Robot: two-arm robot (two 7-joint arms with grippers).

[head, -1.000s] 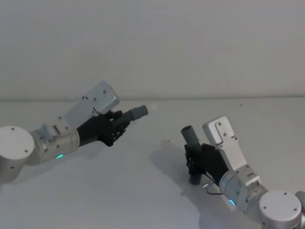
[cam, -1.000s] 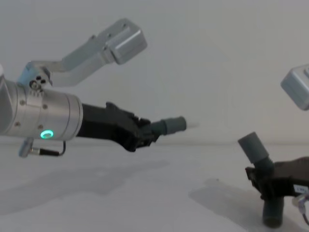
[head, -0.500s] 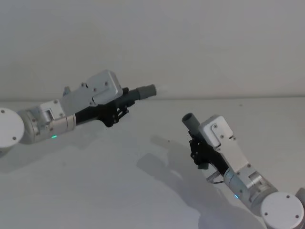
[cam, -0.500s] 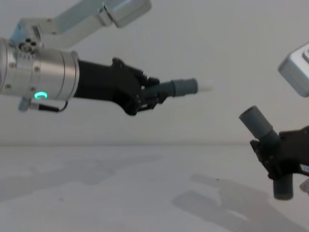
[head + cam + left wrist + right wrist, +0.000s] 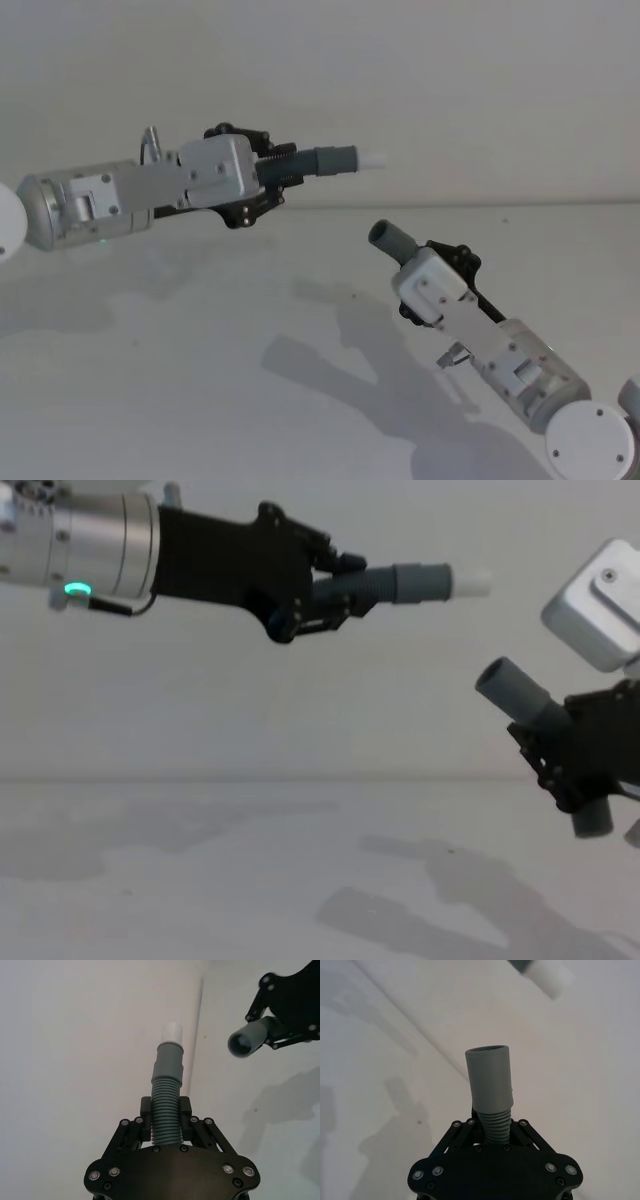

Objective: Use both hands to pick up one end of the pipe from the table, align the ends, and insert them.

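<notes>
Presently, the left pincer [image 5: 325, 592] is clenched on the ribbed section of the ribbed pipe piece [image 5: 385, 582], holding it roughly level and well clear of the counter [image 5: 200, 880]. The piece projects beyond the fingertips: ribs first, then the wider collar [image 5: 422, 581], then the pale spigot [image 5: 472, 582] at the tip, pointing toward the robot's right.

The right pincer [image 5: 562, 760] is clamped around the middle of the bent pipe piece [image 5: 525, 705], likewise off the counter. Its plain mouth [image 5: 492, 678] stands out past the fingertips, tilted up and toward the robot's left; the other end hangs below the pincer.

The mouth sits lower than the spigot and just to its right, apart from it. The two ends are not in line.
</notes>
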